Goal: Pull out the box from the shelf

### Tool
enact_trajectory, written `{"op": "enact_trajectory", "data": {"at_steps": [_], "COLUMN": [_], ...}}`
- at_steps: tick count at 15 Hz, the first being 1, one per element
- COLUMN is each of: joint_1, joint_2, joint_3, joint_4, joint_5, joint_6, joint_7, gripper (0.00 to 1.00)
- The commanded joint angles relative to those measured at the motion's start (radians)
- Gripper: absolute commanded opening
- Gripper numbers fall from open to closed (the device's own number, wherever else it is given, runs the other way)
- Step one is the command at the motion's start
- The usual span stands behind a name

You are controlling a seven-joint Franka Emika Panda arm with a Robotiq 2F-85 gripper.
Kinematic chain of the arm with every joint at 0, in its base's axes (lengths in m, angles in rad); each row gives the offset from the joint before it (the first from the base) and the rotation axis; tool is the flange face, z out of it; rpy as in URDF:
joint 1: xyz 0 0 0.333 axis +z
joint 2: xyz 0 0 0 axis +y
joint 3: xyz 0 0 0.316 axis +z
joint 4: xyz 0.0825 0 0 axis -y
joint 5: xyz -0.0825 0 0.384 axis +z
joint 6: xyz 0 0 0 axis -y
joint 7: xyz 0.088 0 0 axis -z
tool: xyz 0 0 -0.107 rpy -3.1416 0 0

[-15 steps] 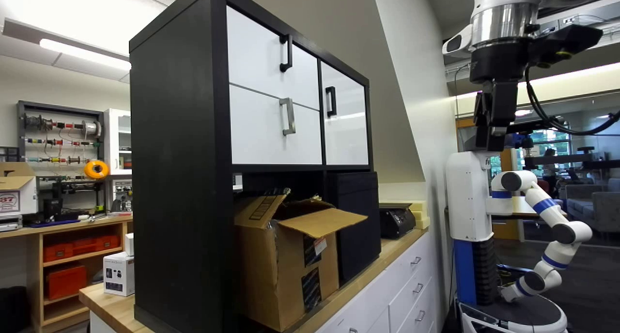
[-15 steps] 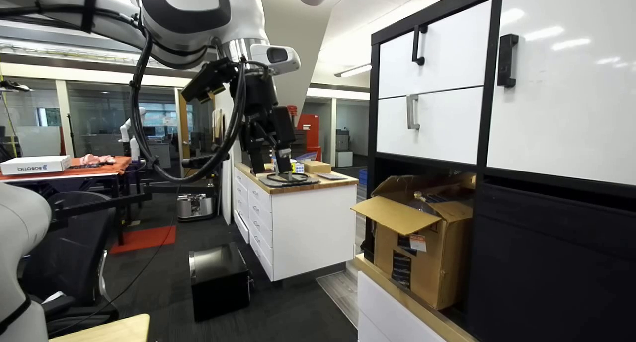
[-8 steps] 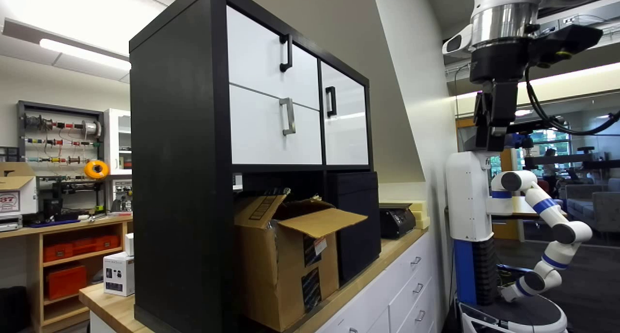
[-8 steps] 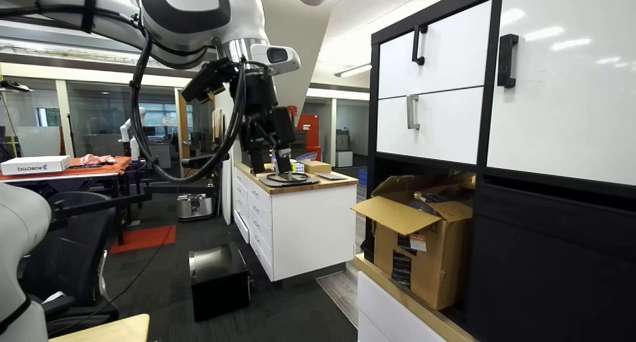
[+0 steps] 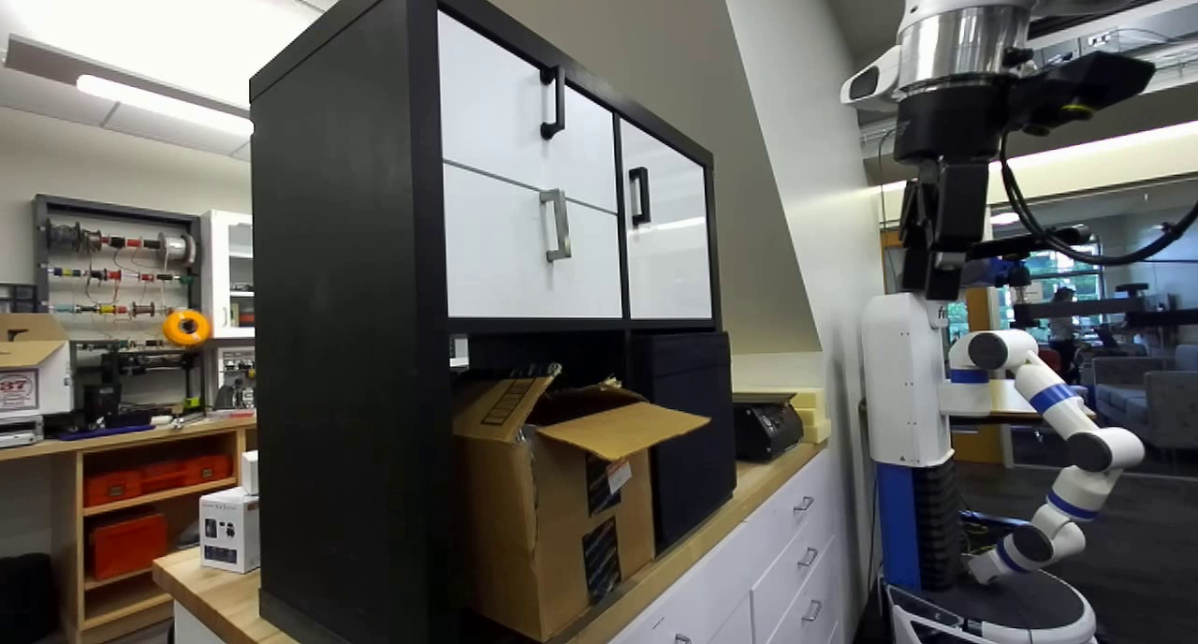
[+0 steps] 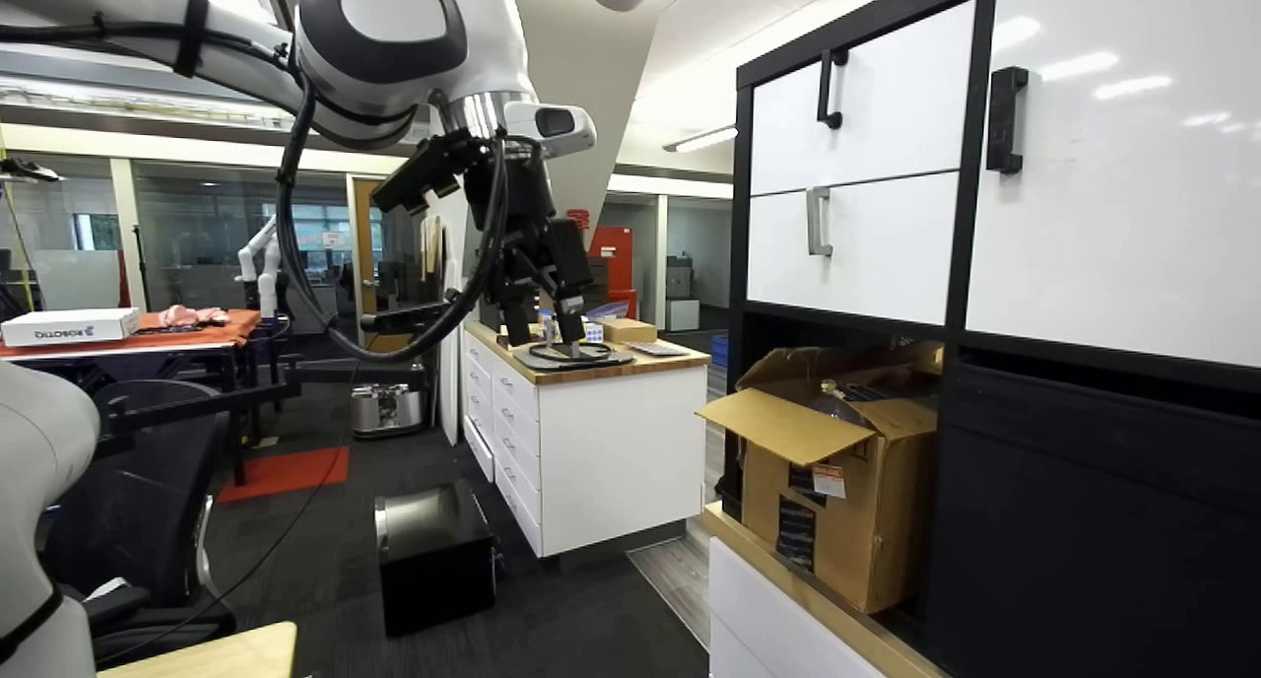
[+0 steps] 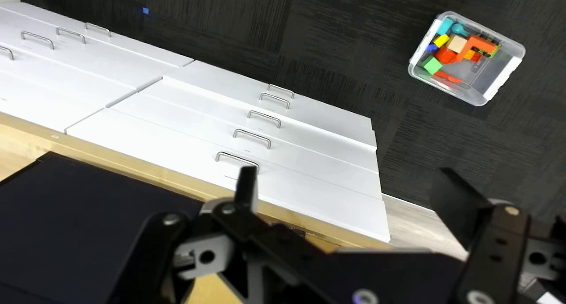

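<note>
The large brown cardboard box (image 5: 562,532) sits in the lower cubby of the shelf (image 5: 337,307), with its top flaps loose and one front flap sticking out. It shows likewise in an exterior view (image 6: 852,520), with a small white label on its front under the flap; the black-framed shelf (image 6: 847,315) surrounds it. My gripper (image 5: 928,279) hangs pointing down, apart from the box and in front of the shelf; it also shows in an exterior view (image 6: 544,325). In the wrist view the gripper (image 7: 349,180) is open and empty, its fingers covering most of the box (image 7: 325,242).
A dark bin (image 5: 688,438) stands in the cubby beside the box. White base cabinets (image 5: 749,569) with a wooden counter edge carry the shelf. A clear tote of toys (image 7: 468,74) is on the floor. A black box (image 6: 433,560) and a white counter unit (image 6: 621,441) stand nearby.
The arm and gripper have moved slightly toward the shelf in the last half second. The box and shelf have not moved.
</note>
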Motion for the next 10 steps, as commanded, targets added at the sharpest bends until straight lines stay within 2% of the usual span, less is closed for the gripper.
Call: {"op": "enact_trajectory", "data": {"at_steps": [1, 5, 10], "joint_1": [0.017, 0.032, 0.051], "joint_2": [0.106, 0.218, 0.379], "joint_3": [0.023, 0.038, 0.037], "joint_4": [0.045, 0.084, 0.184], "joint_5": [-0.006, -0.002, 0.010], "joint_6": [0.047, 0.124, 0.156], "joint_7": [0.038, 0.022, -0.002], "gripper": [1.00, 1.00, 1.00]}}
